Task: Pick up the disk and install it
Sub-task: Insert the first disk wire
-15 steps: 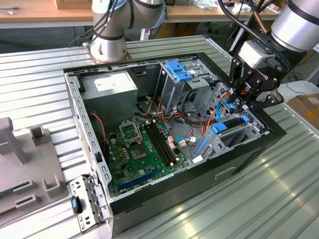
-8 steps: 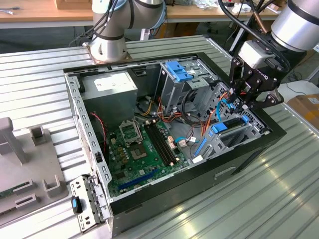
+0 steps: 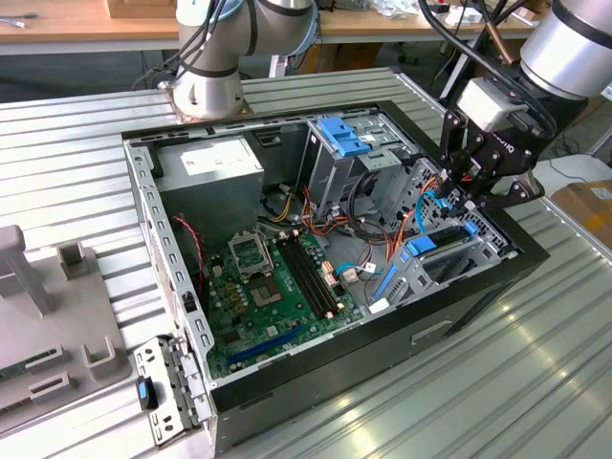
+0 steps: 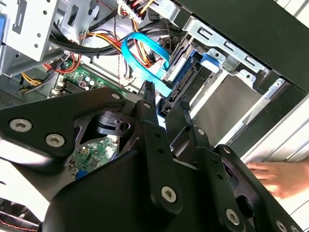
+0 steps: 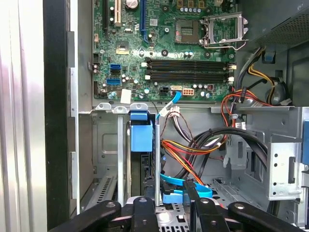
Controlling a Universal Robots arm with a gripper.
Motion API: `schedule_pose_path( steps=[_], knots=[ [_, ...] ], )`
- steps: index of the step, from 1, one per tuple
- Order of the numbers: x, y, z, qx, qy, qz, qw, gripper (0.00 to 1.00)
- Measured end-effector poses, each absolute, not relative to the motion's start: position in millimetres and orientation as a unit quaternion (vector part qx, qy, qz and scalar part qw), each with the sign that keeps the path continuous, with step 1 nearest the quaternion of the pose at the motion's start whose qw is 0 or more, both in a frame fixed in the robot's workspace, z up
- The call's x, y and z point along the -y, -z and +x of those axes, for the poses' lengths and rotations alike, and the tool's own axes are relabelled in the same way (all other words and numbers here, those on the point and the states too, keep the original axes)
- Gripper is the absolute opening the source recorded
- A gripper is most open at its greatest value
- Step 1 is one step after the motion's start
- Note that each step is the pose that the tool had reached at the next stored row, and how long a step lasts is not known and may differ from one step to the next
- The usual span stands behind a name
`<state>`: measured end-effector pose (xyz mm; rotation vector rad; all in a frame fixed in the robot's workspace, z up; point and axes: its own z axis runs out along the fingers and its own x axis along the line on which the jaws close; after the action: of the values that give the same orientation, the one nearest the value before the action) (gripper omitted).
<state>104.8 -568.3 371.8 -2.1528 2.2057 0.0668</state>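
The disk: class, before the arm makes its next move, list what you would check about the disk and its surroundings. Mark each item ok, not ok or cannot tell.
1. Top of the case open, inside reachable: ok.
2. The pincer lined up at the disk: ok.
3. The disk in the grey bay, on edge: ok. Fully seated: cannot tell.
4. The blue cable clear of the pincer: not ok, it loops right beside it.
5. A person's hand away from the work: not ok, it lies just outside the case.

Bright, even light — glare on metal table (image 3: 516,382).
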Motion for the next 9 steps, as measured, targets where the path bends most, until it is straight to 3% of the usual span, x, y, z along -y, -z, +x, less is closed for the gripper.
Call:
schedule_pose_path(
  steps=[9],
  knots=[
    [559, -372, 119, -0.69, -0.023, -0.723, 0.029, 0.36]
  ],
)
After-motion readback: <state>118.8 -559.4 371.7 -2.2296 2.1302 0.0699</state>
